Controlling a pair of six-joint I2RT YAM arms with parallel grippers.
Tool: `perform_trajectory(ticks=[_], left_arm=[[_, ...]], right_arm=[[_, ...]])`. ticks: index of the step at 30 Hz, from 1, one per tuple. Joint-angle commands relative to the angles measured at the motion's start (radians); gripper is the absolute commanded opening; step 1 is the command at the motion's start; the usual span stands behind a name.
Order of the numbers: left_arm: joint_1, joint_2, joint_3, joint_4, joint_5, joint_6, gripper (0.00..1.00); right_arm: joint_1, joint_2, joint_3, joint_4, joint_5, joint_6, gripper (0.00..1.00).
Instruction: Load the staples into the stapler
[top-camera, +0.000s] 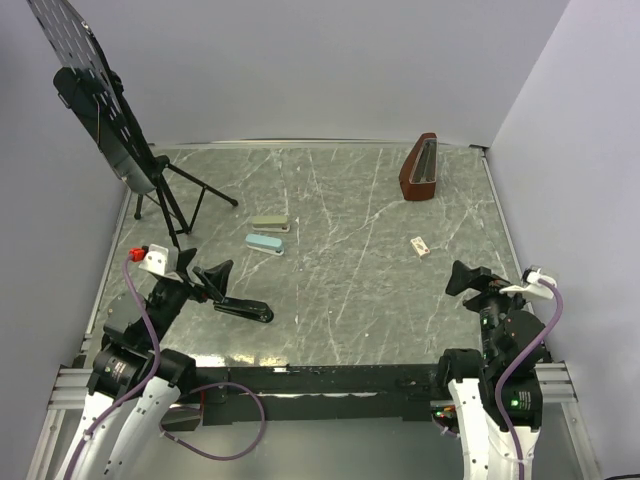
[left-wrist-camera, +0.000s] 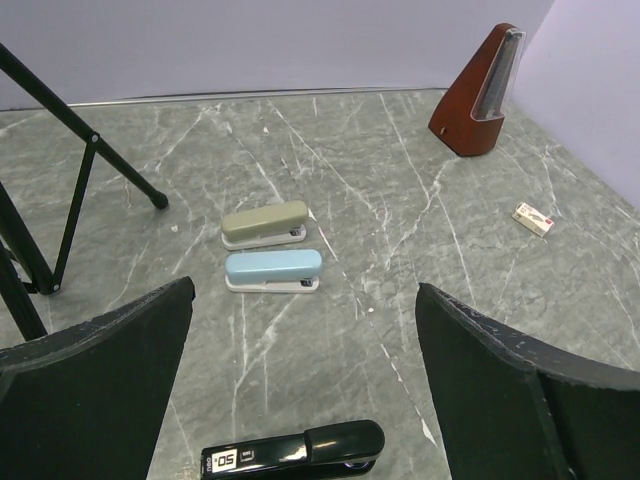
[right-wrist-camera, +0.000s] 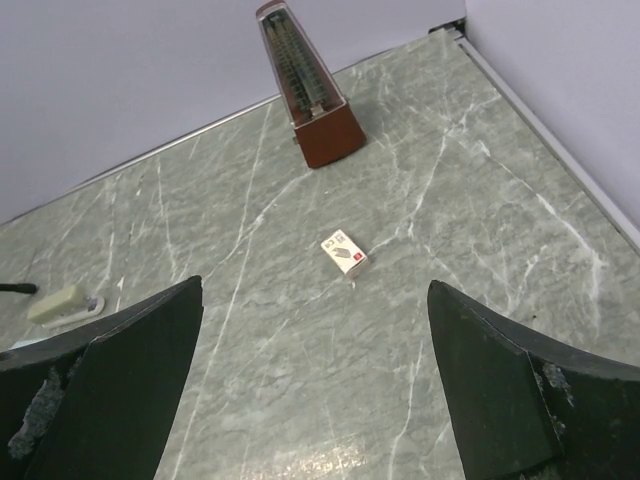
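The slim black stapler (top-camera: 246, 309) lies closed on the marble table, just in front of my left gripper (top-camera: 207, 277). In the left wrist view the stapler (left-wrist-camera: 292, 450) sits at the bottom edge, below and between the wide-open fingers of that gripper (left-wrist-camera: 305, 292). A small whitish box (top-camera: 420, 246) rests at the right of the table, and the staples themselves are not visible. My right gripper (top-camera: 466, 278) hovers open short of the box (right-wrist-camera: 344, 252), which shows ahead between the spread fingers of that gripper (right-wrist-camera: 315, 283). Neither gripper holds anything.
A grey-green stapler (top-camera: 270, 224) and a light blue stapler (top-camera: 265, 243) lie side by side left of centre. A brown metronome (top-camera: 419, 168) stands at the back right. A black music stand (top-camera: 110, 110) with tripod legs occupies the back left corner.
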Motion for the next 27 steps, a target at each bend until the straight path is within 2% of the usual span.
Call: perform_trajectory(ticks=[1,5,9,15,19,27], left_arm=[[0.006,-0.003,0.027,0.023,-0.011,-0.002,0.97],[0.006,-0.005,0.026,0.027,-0.008,-0.002,0.97],[0.006,0.006,0.029,0.027,0.013,-0.001,0.97],[0.006,0.0,0.012,0.047,0.025,-0.008,0.97],[0.004,0.023,0.015,0.047,0.033,-0.014,0.97],[0.004,0.095,0.026,0.044,0.082,-0.016,0.97]], right_arm=[[0.007,0.02,-0.012,0.048,-0.059,-0.003,1.0],[0.007,0.106,-0.021,0.074,-0.124,0.025,1.0],[0.007,0.257,-0.003,0.085,-0.184,0.054,1.0],[0.007,0.568,0.028,0.111,-0.158,0.065,1.0],[0.007,0.747,0.044,0.169,-0.148,0.036,1.0],[0.009,1.155,0.23,0.217,-0.19,-0.108,0.99]])
